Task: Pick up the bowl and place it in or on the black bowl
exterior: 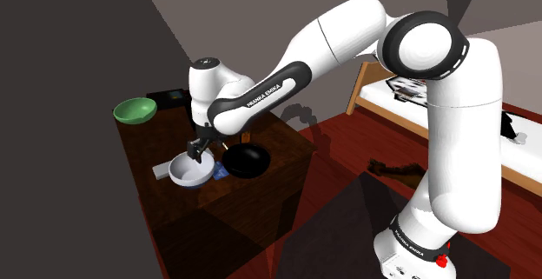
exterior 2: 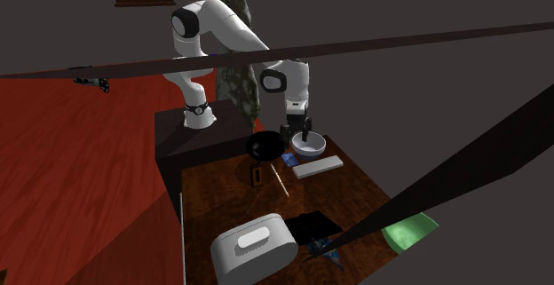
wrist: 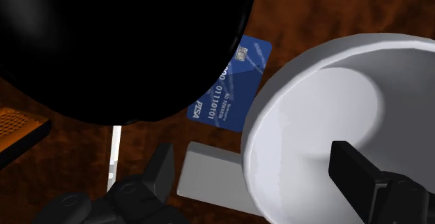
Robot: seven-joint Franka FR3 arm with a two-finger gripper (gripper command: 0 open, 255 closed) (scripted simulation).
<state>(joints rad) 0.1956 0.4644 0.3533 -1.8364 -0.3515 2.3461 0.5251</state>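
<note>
The white bowl (exterior: 193, 172) stands upright on the dark wooden worktop (exterior: 278, 142), just beside the black bowl (exterior: 246, 160) and not touching it. The black pincer (wrist: 251, 153) is low over the white bowl, on the side of it that faces the black bowl. Its two fingers stand apart and straddle the rim. One finger (wrist: 362, 181) is inside the white bowl. The other finger is outside, on the black bowl's side, and some space shows between it and the rim, so the bowl is not clamped. A blue card (wrist: 233, 83) lies flat on the worktop between the black bowl and the white bowl, and one end of it is hidden behind the black bowl's rim. A flat grey block (wrist: 209, 177) lies near the black bowl, and the white bowl covers part of it. A thin white stick (wrist: 113, 156) and an orange-brown thing (wrist: 14, 128) lie just beside the black bowl. A green bowl (exterior: 135, 109) stands well apart from the black bowl, beyond the white one.
</note>
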